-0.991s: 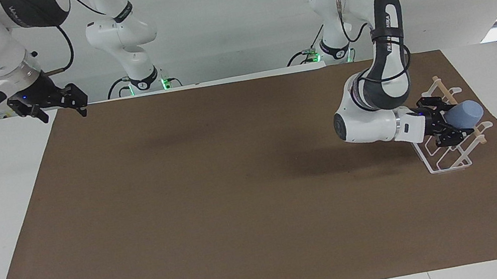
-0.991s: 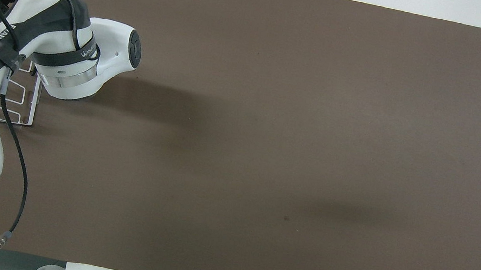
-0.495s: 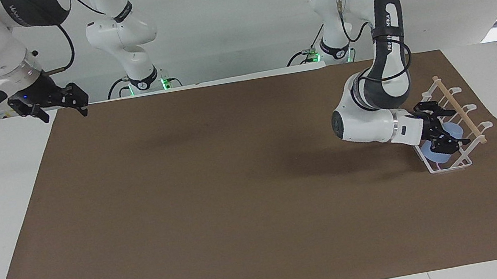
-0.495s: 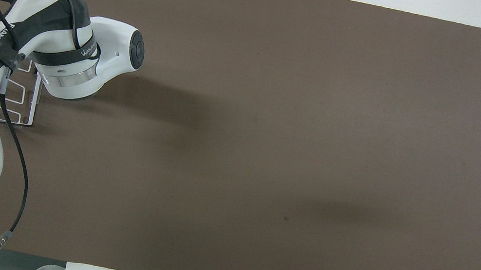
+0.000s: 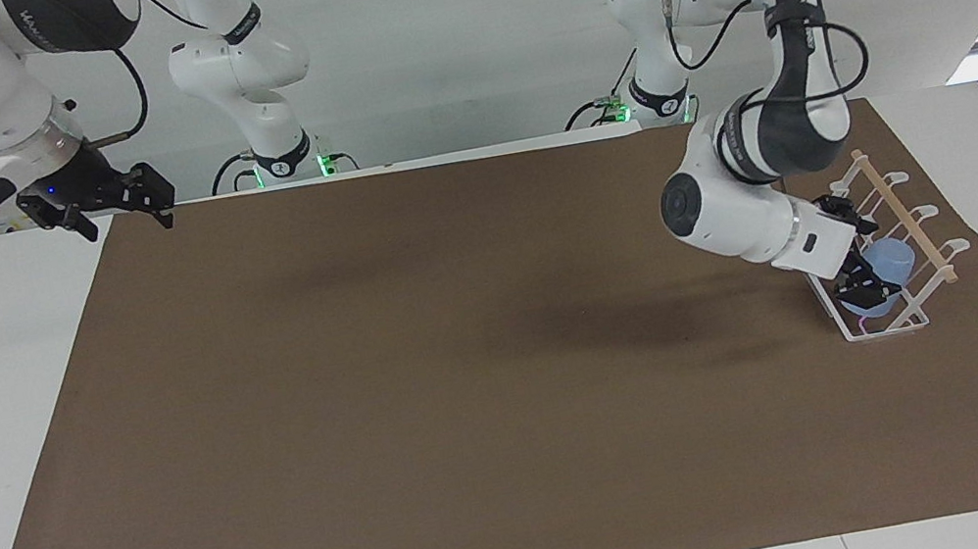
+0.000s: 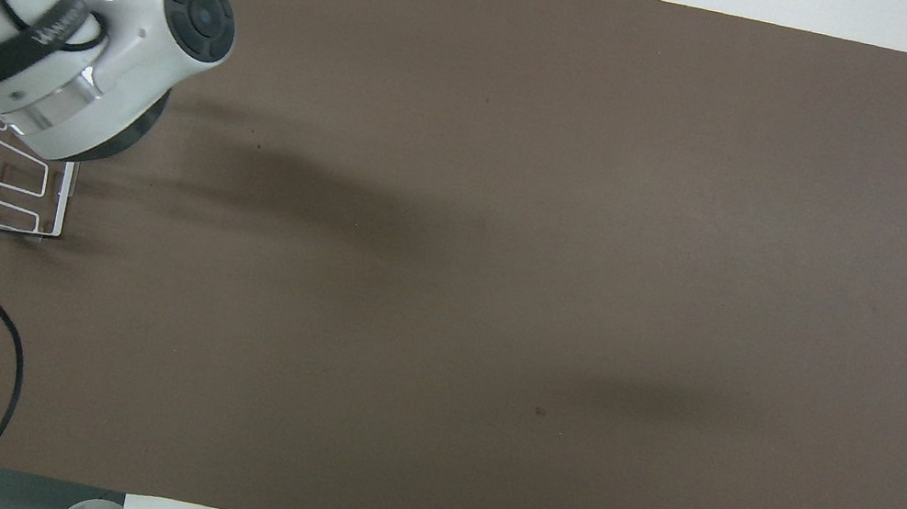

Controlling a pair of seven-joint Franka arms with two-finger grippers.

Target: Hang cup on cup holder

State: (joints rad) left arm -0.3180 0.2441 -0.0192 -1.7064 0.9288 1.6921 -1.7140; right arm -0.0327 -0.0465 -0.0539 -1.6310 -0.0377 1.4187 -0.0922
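Moved a little sideways since before, the left gripper [image 5: 855, 251] is spread wide over the cup holder [image 5: 895, 324]. Inside it the small light-blue cup [image 5: 886, 270] is seen, tilted, at the table's 3 o'clock end. The right gripper [image 5: 112, 206] is kept waiting, wide open.

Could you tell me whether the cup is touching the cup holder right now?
Touching. In the facing view the cup sits inside the cup holder, among its wire loops, under the wooden rod. The overhead view hides it.
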